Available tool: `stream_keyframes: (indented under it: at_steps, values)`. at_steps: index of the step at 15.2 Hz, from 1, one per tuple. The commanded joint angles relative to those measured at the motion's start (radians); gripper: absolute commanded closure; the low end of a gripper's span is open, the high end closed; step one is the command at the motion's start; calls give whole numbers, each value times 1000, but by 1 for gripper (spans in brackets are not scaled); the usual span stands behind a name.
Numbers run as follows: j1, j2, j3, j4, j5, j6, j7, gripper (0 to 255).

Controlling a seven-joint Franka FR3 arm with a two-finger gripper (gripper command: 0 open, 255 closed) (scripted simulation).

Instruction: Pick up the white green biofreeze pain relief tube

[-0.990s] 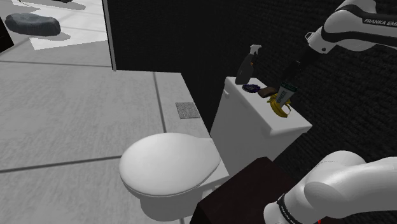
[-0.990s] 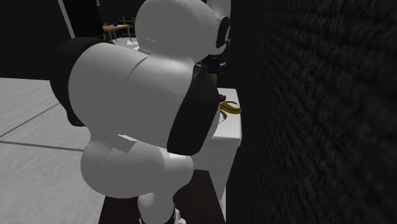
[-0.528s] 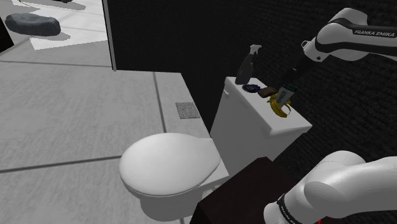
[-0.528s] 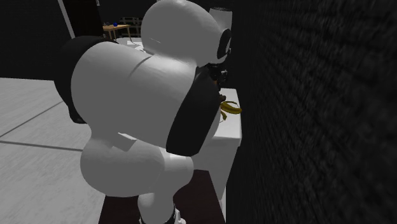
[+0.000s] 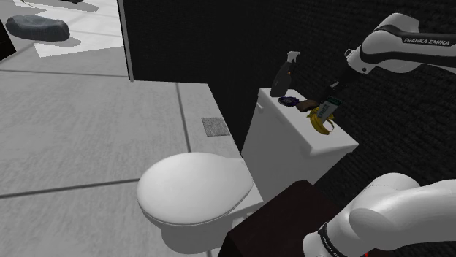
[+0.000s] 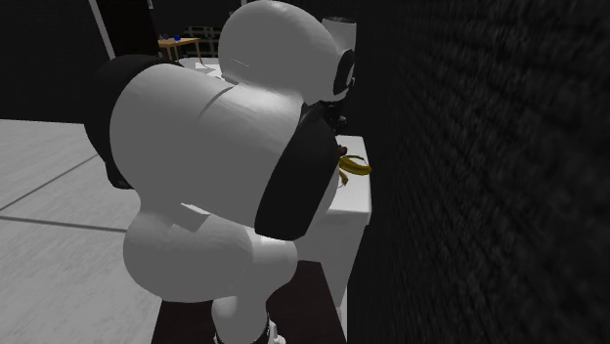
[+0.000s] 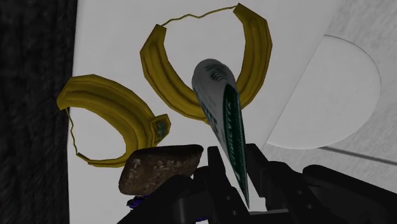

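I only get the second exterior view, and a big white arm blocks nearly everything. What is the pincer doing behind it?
Observer: In the wrist view the black pincer is shut on a white and green tube, clasped between its two fingers.
Operator: And that yellow curl I can see?
Observer: It is a yellow banana-shaped thing lying on the white toilet tank lid; the tube's lower end points toward it.
Operator: Anything else on that lid?
Observer: The shoulder view shows a dark spray bottle standing upright at the lid's end away from the yellow curl.
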Motion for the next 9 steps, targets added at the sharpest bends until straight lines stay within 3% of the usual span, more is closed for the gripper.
stream_keyframes:
  at_steps: [1,9]
  values:
    - [0,1,0,-1,0,0,0,255]
    - [5,1,13,68,9,-69,3,255]
